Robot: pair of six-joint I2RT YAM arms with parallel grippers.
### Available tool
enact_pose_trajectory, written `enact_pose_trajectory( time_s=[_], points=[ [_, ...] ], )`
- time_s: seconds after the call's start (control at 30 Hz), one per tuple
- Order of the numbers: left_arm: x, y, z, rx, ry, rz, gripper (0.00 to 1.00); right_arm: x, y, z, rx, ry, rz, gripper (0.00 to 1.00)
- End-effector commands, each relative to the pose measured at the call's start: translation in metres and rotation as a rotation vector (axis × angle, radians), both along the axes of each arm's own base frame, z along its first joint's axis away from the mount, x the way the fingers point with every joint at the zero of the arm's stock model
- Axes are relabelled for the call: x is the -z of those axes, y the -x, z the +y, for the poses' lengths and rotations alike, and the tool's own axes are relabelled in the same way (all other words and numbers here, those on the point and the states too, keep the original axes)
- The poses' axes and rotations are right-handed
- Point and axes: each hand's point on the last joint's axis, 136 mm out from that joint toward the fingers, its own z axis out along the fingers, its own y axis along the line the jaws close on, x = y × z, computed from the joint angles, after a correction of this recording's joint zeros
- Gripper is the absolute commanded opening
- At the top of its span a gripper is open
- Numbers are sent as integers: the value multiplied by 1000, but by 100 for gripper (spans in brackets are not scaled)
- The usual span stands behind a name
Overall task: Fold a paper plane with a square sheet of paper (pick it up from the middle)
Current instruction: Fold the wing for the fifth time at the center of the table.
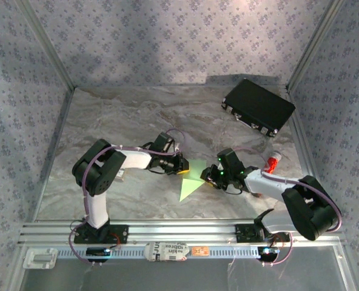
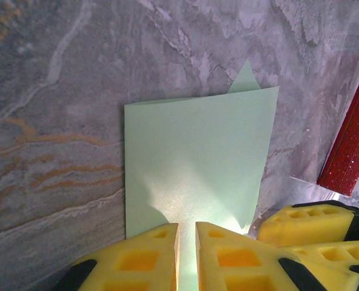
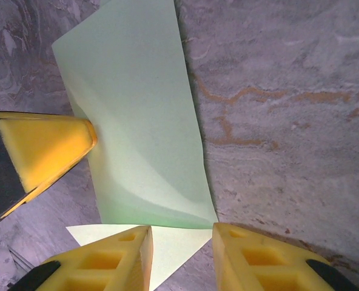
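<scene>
The surface is a grey, marble-patterned slab with rusty veins, boxed in by flower-print walls. A flat black case lies in the far right corner, well away from the arms.

The sheet of paper sits in the middle of the surface, right between the two pincers. It is thin, matte, pale green and unmarked, and it is creased into a pointed shape.

The left pincer has its yellow, waffle-moulded fingers drawn nearly together. An edge of the sheet runs into the narrow slot between them, but it is not pinched there. A small point of a lower layer peeks out past the far edge.

The right pincer stands partly open. A corner of the flat lower layer lies in its gap, and from here I see nothing clamped. The upper flap curves up, smooth and slightly glossy.
</scene>
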Motion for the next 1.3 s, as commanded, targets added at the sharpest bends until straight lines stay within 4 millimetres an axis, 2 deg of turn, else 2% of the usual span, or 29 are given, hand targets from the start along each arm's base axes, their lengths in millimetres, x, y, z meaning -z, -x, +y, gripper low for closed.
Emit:
enact_pose_trajectory(
  time_s=[0.0, 0.2, 0.43, 0.6, 0.83, 0.93, 1.1, 1.27],
  points=[
    [22, 10, 16, -19, -77, 49, 15, 6, 5, 3, -3, -5, 42, 32],
    [20, 9, 16, -22, -74, 45, 15, 13, 6, 3, 3, 9, 62, 32],
    [20, 9, 16, -23, -73, 47, 15, -3, -6, 21, -28, -68, 7, 32],
    [19, 8, 15, -22, -71, 45, 15, -9, -11, 24, -34, -82, -9, 31],
    [19, 9, 16, -24, -72, 44, 15, -11, -16, 2, -17, 49, -27, 31],
    [19, 9, 16, -23, -70, 46, 15, -15, -24, 3, -7, 3, -53, 32],
    [18, 8, 15, -23, -68, 43, 15, -7, -33, -9, -4, 76, -33, 32],
    [17, 8, 15, -23, -65, 44, 14, -2, -40, -6, -16, 88, -21, 31]
  ],
)
